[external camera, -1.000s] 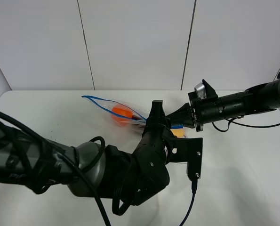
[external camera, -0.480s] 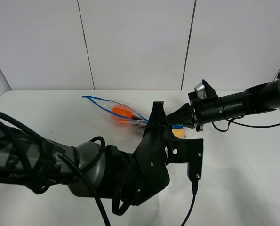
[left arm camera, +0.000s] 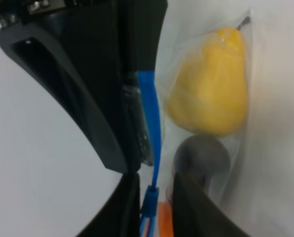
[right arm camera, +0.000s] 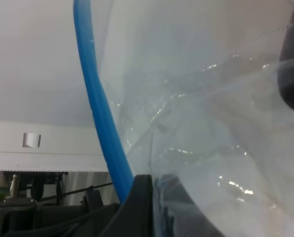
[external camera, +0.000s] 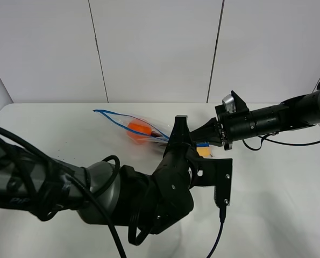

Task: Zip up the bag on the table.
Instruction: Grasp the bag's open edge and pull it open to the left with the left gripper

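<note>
The clear bag (external camera: 134,127) lies on the white table (external camera: 267,183), its blue zip strip (external camera: 116,116) running from the far left toward the middle. Orange produce (external camera: 139,129) shows through it. My left gripper (external camera: 177,132) is at the strip's near end. In the left wrist view its fingers (left arm camera: 128,207) pinch the blue strip (left arm camera: 150,123), beside a yellow fruit (left arm camera: 211,94) and a dark one (left arm camera: 202,157). My right gripper (external camera: 199,139) comes in from the right, shut on the bag's corner. The right wrist view shows the strip (right arm camera: 100,108) running into its fingers (right arm camera: 141,195).
The bulky left arm (external camera: 127,199) fills the near left of the table, with a cable (external camera: 216,236) hanging by it. The right arm (external camera: 272,119) stretches in from the right edge. White wall panels (external camera: 154,48) stand behind the table.
The left gripper's jaws have narrowed onto the blue zip strip. The bag and both arms have barely shifted.
</note>
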### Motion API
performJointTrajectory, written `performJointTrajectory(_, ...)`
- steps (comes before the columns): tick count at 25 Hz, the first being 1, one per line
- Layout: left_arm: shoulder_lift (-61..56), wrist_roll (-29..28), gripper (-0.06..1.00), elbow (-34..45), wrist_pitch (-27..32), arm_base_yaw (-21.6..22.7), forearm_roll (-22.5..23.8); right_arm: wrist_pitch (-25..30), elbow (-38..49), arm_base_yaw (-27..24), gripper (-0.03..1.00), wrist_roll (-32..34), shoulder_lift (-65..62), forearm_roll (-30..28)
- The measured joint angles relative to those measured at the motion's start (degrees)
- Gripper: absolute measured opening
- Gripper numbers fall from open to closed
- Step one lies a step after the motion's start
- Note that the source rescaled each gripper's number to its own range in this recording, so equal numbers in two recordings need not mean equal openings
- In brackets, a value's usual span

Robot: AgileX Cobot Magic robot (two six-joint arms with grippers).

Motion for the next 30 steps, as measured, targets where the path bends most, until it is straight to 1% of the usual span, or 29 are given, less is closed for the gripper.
performJointTrajectory(23, 0.0, 0.0, 0.14, 0.0, -0.1, 0.5, 0.0, 0.0, 0.0, 0.0, 0.0, 0.0, 0.0, -0.2)
performJointTrajectory(25, 0.0, 0.2, 0.12, 0.0, -0.1, 0.5, 0.0, 0.0, 0.0, 0.0, 0.0, 0.0, 0.0, -0.2)
performJointTrajectory(28, 0.0, 1.3, 0.02, 0.0, -0.1, 0.5, 0.0, 0.0, 0.0, 0.0, 0.0, 0.0, 0.0, -0.3)
performJointTrajectory(30, 0.0, 1.7, 0.0, 0.0, -0.1, 0.5, 0.0, 0.0, 0.0, 0.0, 0.0, 0.0, 0.0, -0.3)
